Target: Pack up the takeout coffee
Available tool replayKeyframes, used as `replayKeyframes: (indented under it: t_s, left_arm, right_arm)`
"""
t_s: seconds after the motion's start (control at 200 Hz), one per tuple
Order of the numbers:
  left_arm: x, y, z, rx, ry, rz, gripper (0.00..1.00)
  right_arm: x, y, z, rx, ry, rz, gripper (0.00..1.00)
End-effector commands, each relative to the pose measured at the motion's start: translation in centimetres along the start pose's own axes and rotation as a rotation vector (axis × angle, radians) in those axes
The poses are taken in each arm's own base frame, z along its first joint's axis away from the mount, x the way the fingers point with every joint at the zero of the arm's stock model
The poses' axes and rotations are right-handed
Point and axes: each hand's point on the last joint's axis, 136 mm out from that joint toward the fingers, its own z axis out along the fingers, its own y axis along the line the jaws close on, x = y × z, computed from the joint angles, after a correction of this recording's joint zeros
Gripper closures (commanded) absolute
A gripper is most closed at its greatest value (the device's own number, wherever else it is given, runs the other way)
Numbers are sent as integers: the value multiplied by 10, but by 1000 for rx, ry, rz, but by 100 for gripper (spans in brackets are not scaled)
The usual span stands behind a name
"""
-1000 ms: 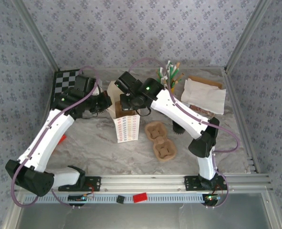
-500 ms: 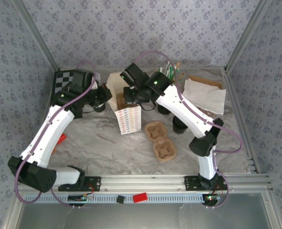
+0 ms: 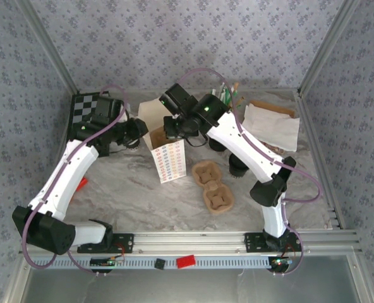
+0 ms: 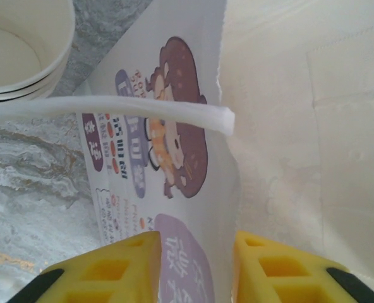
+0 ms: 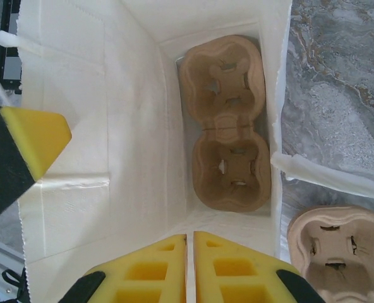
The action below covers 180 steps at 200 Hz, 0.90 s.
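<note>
Straddling paper bag (image 4: 174, 126) wall with left gripper (image 4: 195, 243) jaws parted, right gripper (image 5: 190, 243) pressed closed over bag mouth, pulp cup carrier (image 5: 225, 126) on bag floor, takeout coffee (image 3: 238, 166) outside on table (image 3: 136, 189), half hidden under right arm (image 3: 250, 154)

Soft, even light from above covers the grey marbled tabletop (image 3: 130, 183), where the white robot arms (image 3: 67, 173) cast faint, diffuse shadows. In the left wrist view the white twisted-paper handle (image 4: 111, 108) and stacked cream paper cups (image 4: 23, 50) look slightly blurred. In the right wrist view the white paper bag's inner wall (image 5: 136, 126) is nearly washed out; the brown moulded-pulp carrier (image 5: 228, 164) inside sits shaded yet sharp.
</note>
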Motion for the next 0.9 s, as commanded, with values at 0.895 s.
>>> replayKeyframes:
  t_s: [0.895]
  left_arm:
    - [-13,-19,-6,11,55,155,83]
  right_arm:
    - [2,-18,-49,-21,-7,-51,78]
